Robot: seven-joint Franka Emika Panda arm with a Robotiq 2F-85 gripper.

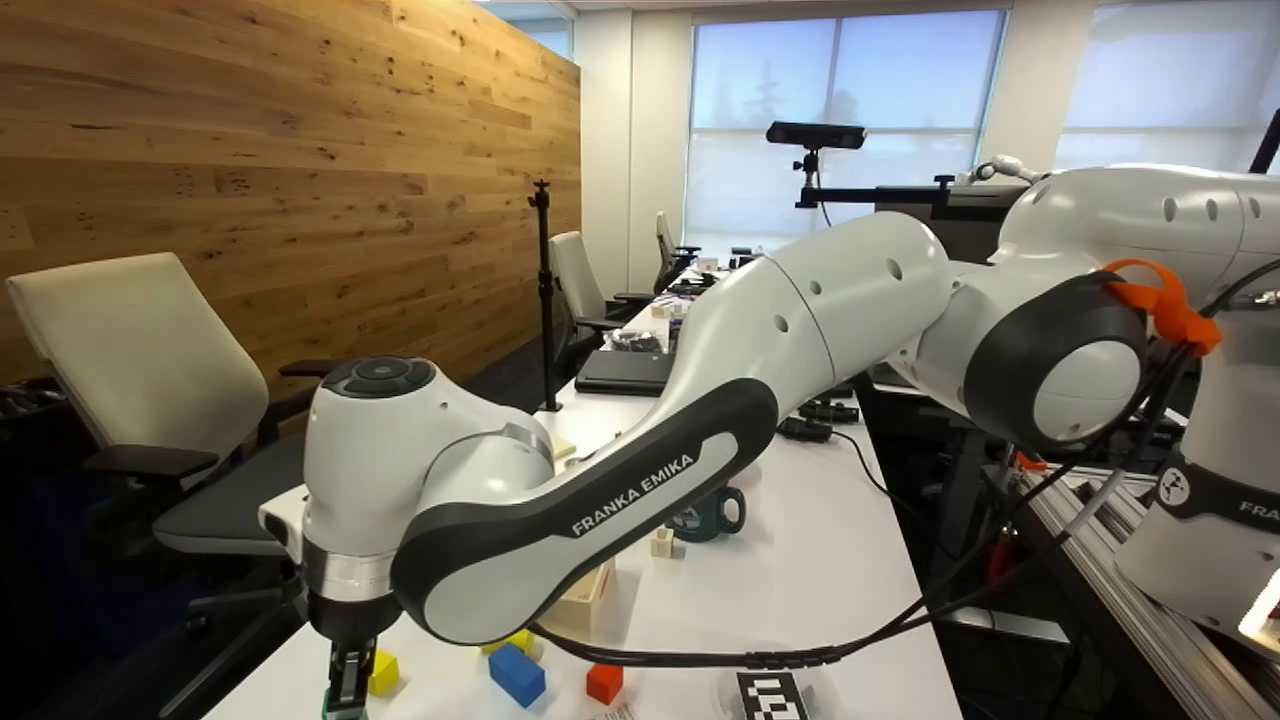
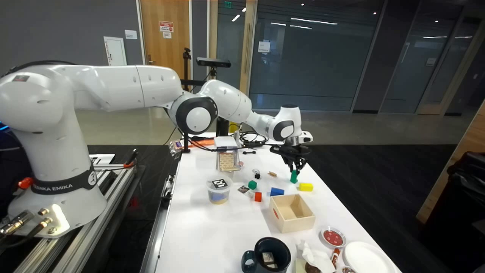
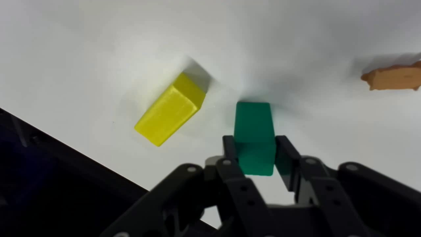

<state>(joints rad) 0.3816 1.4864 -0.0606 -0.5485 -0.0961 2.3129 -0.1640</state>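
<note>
- Our gripper (image 3: 256, 144) pinches the tall green block (image 3: 253, 121) from 2 sides, so we think the grab is done.
- We see that block between a yellow block (image 3: 168, 112) and the little brown toy (image 3: 394, 78).
- We can't tell if it is off the table (image 2: 212, 235).
- We think letting go is left.

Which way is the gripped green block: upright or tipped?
Upright: in an exterior view the green block shows taller than wide; the wrist view shows the fingers closed on it.
</note>
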